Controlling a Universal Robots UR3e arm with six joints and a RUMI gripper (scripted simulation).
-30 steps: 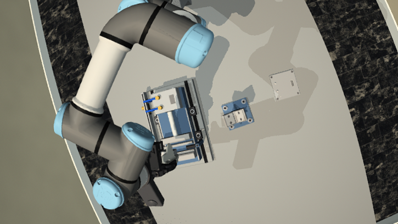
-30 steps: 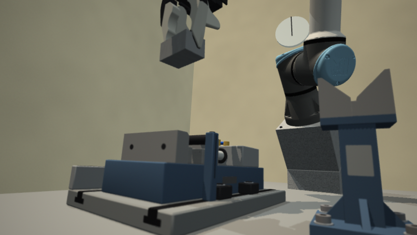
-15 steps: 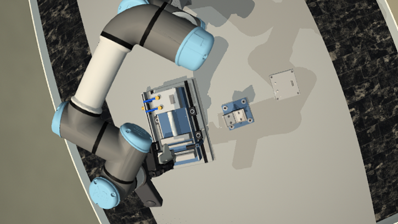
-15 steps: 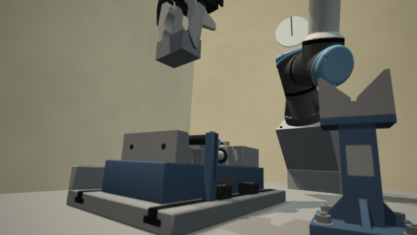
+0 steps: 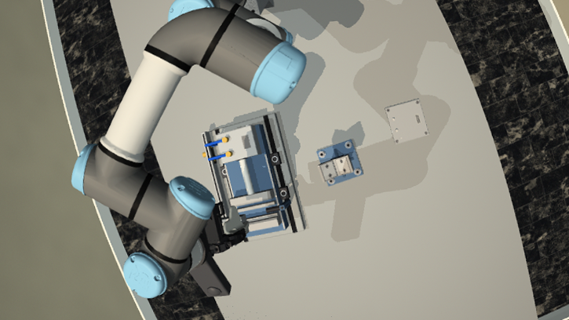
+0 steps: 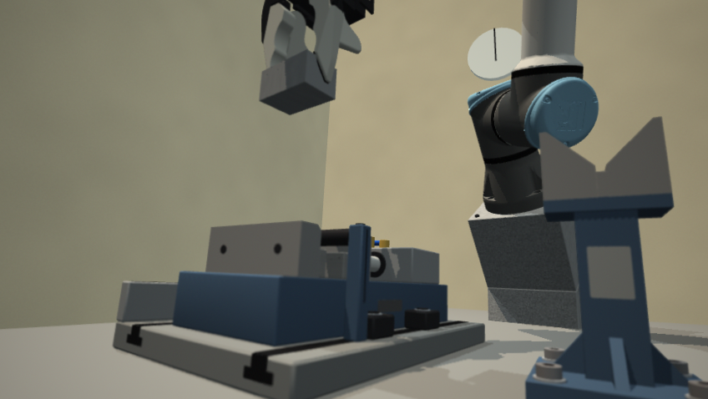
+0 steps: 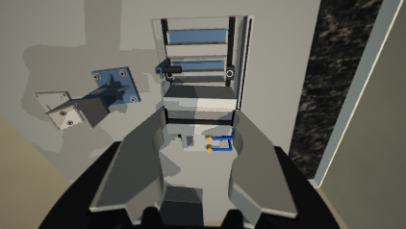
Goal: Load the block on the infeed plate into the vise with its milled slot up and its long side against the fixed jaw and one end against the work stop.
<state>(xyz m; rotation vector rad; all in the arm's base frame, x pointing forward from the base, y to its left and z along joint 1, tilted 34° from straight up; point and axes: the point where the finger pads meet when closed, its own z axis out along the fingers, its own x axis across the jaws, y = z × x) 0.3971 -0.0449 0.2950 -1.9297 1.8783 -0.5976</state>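
Observation:
My gripper point(image 5: 239, 226) point(image 6: 298, 70) point(image 7: 200, 108) is shut on the grey part point(image 6: 292, 91) point(image 7: 199, 98), a rectangular block held at the fingertips. In the exterior view the part hangs high above the vise, tilted. Its slot does not show there, and I cannot tell which way it faces. The vise stands open, with its fixed jaw point(image 5: 265, 224) point(image 6: 250, 255) point(image 7: 196, 50) at the end away from the air cylinder point(image 5: 236, 145) point(image 6: 417, 265). The work stop point(image 5: 275, 209) point(image 6: 335, 236) point(image 7: 172, 69) is a short black rod. In the wrist view the part hides some of the vise.
The V-block point(image 5: 342, 165) point(image 6: 569, 173) point(image 7: 67, 116) stands on a blue pedestal beside the vise and holds nothing. The infeed plate point(image 5: 407, 121) lies farther off on that side. Blue hoses point(image 5: 217, 156) point(image 7: 221, 149) stick up at the cylinder.

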